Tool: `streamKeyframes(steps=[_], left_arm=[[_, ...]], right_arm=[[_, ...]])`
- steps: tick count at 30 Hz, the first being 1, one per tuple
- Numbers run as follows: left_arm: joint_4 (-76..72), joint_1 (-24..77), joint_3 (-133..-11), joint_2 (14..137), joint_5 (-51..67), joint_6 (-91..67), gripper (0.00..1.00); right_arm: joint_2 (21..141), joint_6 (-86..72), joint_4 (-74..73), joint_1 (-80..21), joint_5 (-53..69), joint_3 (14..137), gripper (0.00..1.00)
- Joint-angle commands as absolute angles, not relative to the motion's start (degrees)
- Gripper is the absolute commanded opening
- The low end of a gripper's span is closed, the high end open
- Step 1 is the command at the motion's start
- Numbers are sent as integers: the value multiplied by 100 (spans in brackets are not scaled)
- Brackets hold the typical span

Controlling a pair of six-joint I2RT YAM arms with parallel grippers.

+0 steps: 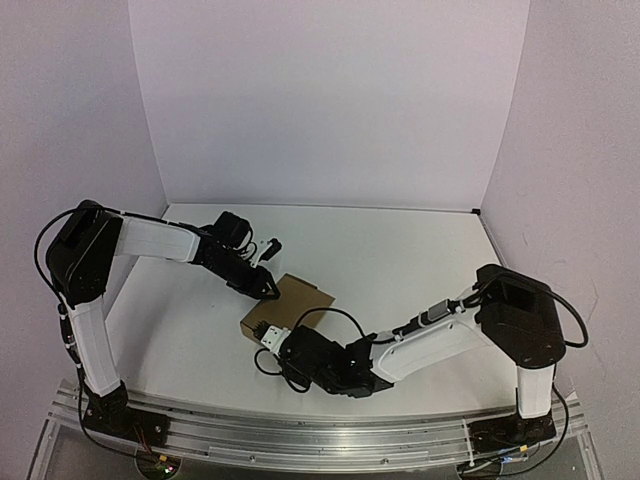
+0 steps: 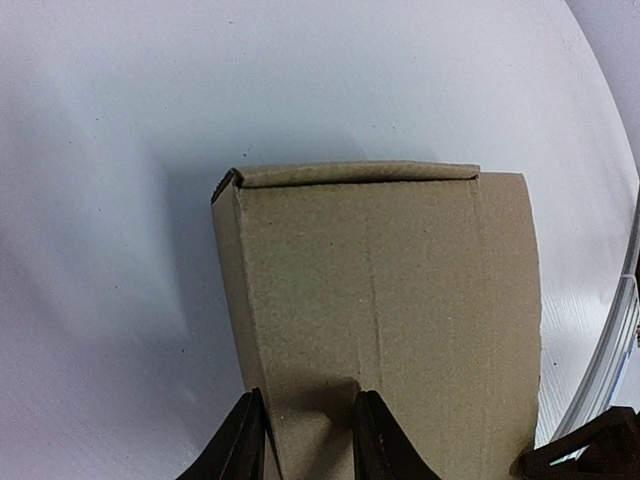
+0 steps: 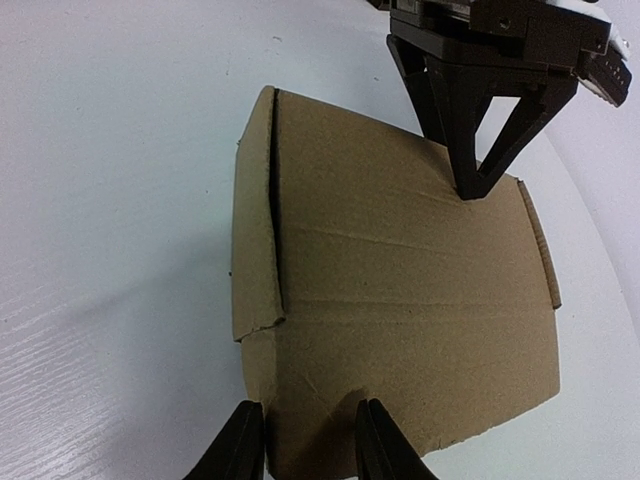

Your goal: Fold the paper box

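Observation:
The paper box (image 1: 290, 305) is a flat brown cardboard box lying on the white table between both arms. In the left wrist view the paper box (image 2: 380, 300) fills the middle, with a folded flap along its far edge. My left gripper (image 2: 308, 440) is part open at the box's corner at its far end (image 1: 265, 288); one of its black fingers (image 3: 470, 170) rests on the top panel. My right gripper (image 3: 308, 440) is part open at the near left corner of the box (image 3: 400, 300), beside a loose side flap (image 3: 255, 250). From above, the right gripper (image 1: 268, 335) sits at the box's near end.
White walls close in the table at the back and on both sides. An aluminium rail (image 1: 300, 430) carrying the arm bases runs along the near edge, and it shows again as a curved rail (image 2: 615, 340). A cable (image 1: 330, 315) loops over the right arm.

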State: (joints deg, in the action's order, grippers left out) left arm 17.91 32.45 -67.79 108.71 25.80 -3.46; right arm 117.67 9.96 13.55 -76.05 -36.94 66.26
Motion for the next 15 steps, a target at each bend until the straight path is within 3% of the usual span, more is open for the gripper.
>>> streamKeyframes(steps=[1,8,15], left_arm=[[2294,3296,-6548,10984,2431,-299,30],[2284,3296,-6531,10982,2443,-308,30],[2283,3302,-6522,10977,2432,-332,30]], right_arm=[[11969,925,1441,-7591,-3818,6902,32],[12190,622,1776,-7588,-3927,6926,28],[12326,97,2147,-7585,-3745,6927,31]])
